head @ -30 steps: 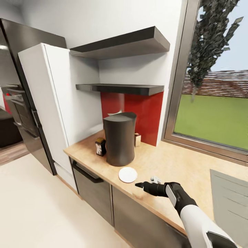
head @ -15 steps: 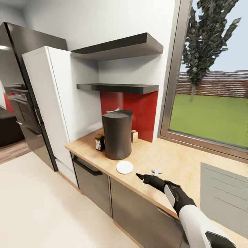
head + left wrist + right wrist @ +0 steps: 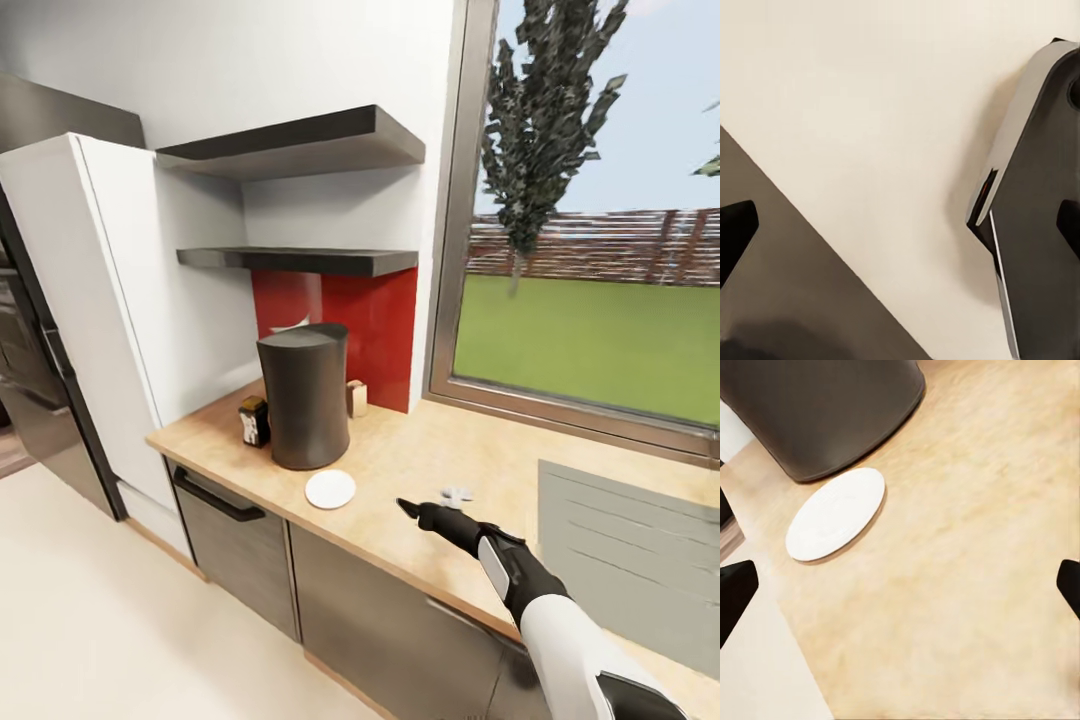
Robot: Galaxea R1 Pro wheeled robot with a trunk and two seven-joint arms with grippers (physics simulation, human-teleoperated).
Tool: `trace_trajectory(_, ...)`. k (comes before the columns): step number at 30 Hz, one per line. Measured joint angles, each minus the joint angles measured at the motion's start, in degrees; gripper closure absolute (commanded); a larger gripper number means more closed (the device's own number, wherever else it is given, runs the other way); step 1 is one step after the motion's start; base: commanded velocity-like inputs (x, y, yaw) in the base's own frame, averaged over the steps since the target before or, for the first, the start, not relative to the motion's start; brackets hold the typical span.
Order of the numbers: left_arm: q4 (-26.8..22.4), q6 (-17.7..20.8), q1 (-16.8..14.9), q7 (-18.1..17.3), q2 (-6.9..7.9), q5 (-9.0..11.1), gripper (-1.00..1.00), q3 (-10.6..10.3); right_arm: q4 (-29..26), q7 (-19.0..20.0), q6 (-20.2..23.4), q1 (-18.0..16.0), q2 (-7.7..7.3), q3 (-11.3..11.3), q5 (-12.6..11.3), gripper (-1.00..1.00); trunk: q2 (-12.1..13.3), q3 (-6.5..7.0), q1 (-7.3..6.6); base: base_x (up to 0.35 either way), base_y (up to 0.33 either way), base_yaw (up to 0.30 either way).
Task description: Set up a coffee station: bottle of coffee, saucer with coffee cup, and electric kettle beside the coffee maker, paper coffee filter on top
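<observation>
- The saucer (image 3: 330, 489) is seen lying flat on the kitchen countertop (image 3: 420, 470), just beside the coffee maker (image 3: 302, 396) — that step is judged done.
- The bottle of coffee (image 3: 254, 422) is found on the counter at the machine's far side, and a white paper coffee filter (image 3: 290, 325) appears to sit behind its top.
- The right gripper (image 3: 409, 509) is held above the counter edge near the saucer, its fingers spread and nothing held.
- The left gripper (image 3: 900, 225) is spread.
- The cup and kettle are judged outstanding — fetching them would be called for next.
</observation>
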Motion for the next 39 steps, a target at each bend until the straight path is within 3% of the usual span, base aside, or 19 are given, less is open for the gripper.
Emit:
trace_trajectory(19, 0.0, 0.0, 0.0, 0.0, -0.04, 0.0, -1.0, 0.0, -0.5, 0.1, 0.4, 0.0, 0.06, -0.1, -0.2, -1.0, 0.0, 0.18, 0.0, 0.0, 0.0, -0.286)
trace_trajectory(28, -0.1, 0.0, 0.0, 0.0, -0.09, 0.0, -1.0, -0.1, -0.5, 0.1, 0.3, 0.0, 0.0, -0.1, -0.2, -1.0, 0.0, -0.08, 0.0, 0.0, 0.0, -0.102)
trace_trajectory(39, 0.0, 0.0, 0.0, 0.0, -0.1, 0.0, -1.0, -0.1, -0.5, 0.1, 0.3, 0.0, -0.04, -0.2, -0.2, -1.0, 0.0, -0.45, 0.0, 0.0, 0.0, -0.261)
